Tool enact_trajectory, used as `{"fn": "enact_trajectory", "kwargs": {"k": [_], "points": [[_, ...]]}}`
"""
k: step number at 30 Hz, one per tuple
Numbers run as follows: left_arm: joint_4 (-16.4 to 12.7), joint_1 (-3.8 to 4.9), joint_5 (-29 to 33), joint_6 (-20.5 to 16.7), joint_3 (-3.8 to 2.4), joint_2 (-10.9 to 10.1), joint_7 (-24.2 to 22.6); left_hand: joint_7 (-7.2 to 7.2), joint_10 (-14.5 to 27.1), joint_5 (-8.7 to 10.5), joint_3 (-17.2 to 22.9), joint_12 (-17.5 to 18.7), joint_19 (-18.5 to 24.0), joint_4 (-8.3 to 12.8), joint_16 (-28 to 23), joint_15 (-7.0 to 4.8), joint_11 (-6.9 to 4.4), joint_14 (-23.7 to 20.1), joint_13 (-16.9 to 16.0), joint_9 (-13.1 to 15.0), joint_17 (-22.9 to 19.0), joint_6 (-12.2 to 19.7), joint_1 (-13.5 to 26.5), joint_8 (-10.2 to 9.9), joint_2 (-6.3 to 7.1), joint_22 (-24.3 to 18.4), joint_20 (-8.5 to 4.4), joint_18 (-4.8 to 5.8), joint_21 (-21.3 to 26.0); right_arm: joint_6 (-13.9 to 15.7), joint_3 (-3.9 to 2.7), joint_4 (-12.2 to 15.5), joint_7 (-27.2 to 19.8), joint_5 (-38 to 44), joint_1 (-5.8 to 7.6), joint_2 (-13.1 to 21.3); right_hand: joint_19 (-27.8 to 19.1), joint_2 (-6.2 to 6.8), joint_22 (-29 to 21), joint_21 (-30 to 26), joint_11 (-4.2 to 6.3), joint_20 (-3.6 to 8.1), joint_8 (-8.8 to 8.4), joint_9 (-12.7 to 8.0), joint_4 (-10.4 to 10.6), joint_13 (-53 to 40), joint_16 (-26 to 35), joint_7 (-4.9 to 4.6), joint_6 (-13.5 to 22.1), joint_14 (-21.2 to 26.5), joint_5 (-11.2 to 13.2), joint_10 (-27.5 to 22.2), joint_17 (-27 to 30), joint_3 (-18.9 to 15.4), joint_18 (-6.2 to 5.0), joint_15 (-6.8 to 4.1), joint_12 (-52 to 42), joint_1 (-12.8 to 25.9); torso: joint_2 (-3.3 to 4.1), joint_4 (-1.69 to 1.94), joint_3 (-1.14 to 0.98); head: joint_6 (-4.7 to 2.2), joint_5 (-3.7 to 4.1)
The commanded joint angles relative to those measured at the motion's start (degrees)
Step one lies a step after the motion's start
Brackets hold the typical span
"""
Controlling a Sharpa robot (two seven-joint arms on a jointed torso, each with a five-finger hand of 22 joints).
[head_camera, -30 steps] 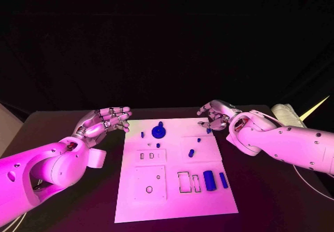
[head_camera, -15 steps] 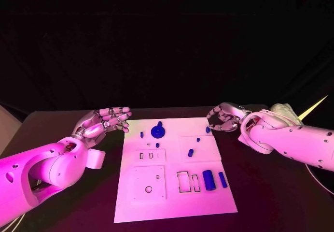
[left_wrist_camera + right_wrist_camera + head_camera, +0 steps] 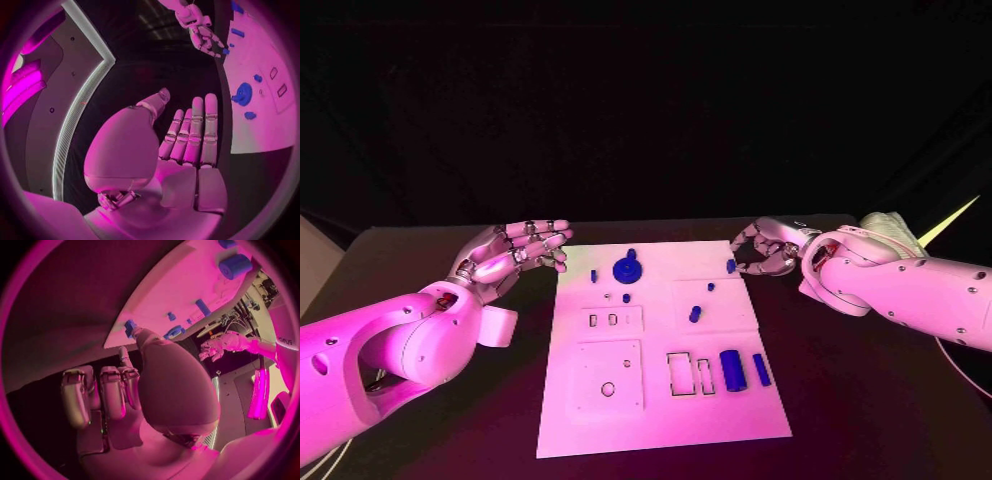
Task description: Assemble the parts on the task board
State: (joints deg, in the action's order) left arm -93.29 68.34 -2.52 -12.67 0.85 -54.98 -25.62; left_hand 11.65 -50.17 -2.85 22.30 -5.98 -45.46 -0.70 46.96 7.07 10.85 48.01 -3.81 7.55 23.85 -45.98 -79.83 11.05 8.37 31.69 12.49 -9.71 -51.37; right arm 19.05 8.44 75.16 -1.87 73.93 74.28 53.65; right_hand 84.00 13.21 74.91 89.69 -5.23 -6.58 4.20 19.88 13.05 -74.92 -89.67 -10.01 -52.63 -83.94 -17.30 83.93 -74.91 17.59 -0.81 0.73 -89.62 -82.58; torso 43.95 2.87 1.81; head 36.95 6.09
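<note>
The white task board (image 3: 661,400) lies in the middle of the black table. On its far part stand a round blue disc (image 3: 627,270) and several small blue pegs; a thick blue cylinder (image 3: 731,365) and a slim blue bar (image 3: 762,370) lie near its right edge, beside empty rectangular slots (image 3: 682,376). A small blue piece (image 3: 730,266) sits at the far right edge. My right hand (image 3: 769,248) hovers just right of it with loosely bent fingers, holding nothing; in the right wrist view the thumb tip is close to this piece (image 3: 130,326). My left hand (image 3: 516,250) floats left of the board, fingers spread and empty.
A pale ribbed object (image 3: 891,235) lies at the table's back right, behind my right arm. Bare black table runs along both sides of the board and in front of it. The left wrist view shows the board (image 3: 262,115) and my right hand (image 3: 201,32).
My right hand has drawn back to the right, off the board's far right corner, leaving the small blue piece there. The left hand has stayed put.
</note>
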Motion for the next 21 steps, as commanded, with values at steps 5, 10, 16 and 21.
{"fn": "enact_trajectory", "kwargs": {"k": [5, 10, 16, 21], "points": [[-0.1, 0.02, -0.4, 1.0, -0.03, 0.0, -0.3, 0.75, 0.5, -0.09, 0.2, -0.3, 0.5, 0.3, 0.3, 0.07, 0.0, -0.3, 0.0, 0.1, -0.1, -0.2, -0.3, 0.4, -0.4, 0.0, 0.08, -0.81, -0.3, -2.6, 0.01, -0.2, -1.4, 0.9, -0.15, -0.2, 6.0, 0.64, 15.1, 0.3, -0.02, -0.36, -0.14, -0.1, -0.2, -14.8, -0.3, -0.11, 0.2, -6.1, 0.3, 5.8, -15.1, 0.1, 0.81, 0.28, -0.1, 0.1, -0.03, 0.04, 0.01, 0.25, 0.02], [0.1, 0.02, -0.5, 0.9, -0.03, 0.2, -0.2, 0.75, 0.5, -0.09, 0.2, -0.3, 0.5, 0.3, 0.3, 0.07, 0.0, -0.3, 0.0, 0.1, -0.1, -0.2, -0.3, 0.4, -0.4, 0.0, 0.08, -0.81, -0.3, -2.4, 0.01, -0.4, -1.4, 0.9, -0.39, -0.8, 6.0, 0.47, 15.1, 0.3, -0.02, -0.37, -0.01, -0.1, -0.2, -14.8, -0.3, -0.11, 0.0, -6.1, 0.2, 5.9, -15.1, 0.2, 0.81, 0.28, -0.1, 0.2, 0.0, -0.01, -0.04, 0.31, 0.07], [0.3, 0.0, -0.6, 0.8, -0.02, 0.4, -0.1, 0.79, 0.5, -0.08, 0.3, -0.4, 0.6, 0.4, 0.3, 0.09, 0.0, -0.3, 0.0, 0.1, -0.1, -0.2, -0.2, 0.3, -0.36, 0.1, 0.09, -0.8, -0.5, -1.5, 0.02, -0.7, -0.8, 0.8, -0.63, -1.3, 6.0, -0.23, 15.1, 0.3, 0.24, -0.23, 1.06, 0.1, -0.3, -15.1, -0.3, 0.22, -2.1, -6.1, 0.1, 6.1, -15.1, 1.3, 0.81, 0.05, -0.4, 0.3, -0.03, 0.06, 0.05, 0.49, 0.39], [0.4, 0.0, -0.6, 0.7, -0.02, 0.4, -0.1, 0.79, 0.5, -0.08, 0.3, -0.4, 0.6, 0.4, 0.3, 0.09, 0.0, -0.3, 0.0, 0.1, -0.1, -0.2, -0.2, 0.3, -0.36, 0.1, 0.09, -0.8, -0.5, -1.3, 0.03, -1.0, -0.4, 0.8, -0.69, -1.7, 6.0, -0.4, 15.1, 0.3, 0.44, -0.08, 1.48, 0.1, -0.4, -15.1, -0.3, 0.43, -2.8, -6.1, 0.2, 6.1, -15.1, 1.9, 0.81, -0.13, -0.4, 0.4, -0.05, -0.01, 0.0, 0.56, 0.12]]}}
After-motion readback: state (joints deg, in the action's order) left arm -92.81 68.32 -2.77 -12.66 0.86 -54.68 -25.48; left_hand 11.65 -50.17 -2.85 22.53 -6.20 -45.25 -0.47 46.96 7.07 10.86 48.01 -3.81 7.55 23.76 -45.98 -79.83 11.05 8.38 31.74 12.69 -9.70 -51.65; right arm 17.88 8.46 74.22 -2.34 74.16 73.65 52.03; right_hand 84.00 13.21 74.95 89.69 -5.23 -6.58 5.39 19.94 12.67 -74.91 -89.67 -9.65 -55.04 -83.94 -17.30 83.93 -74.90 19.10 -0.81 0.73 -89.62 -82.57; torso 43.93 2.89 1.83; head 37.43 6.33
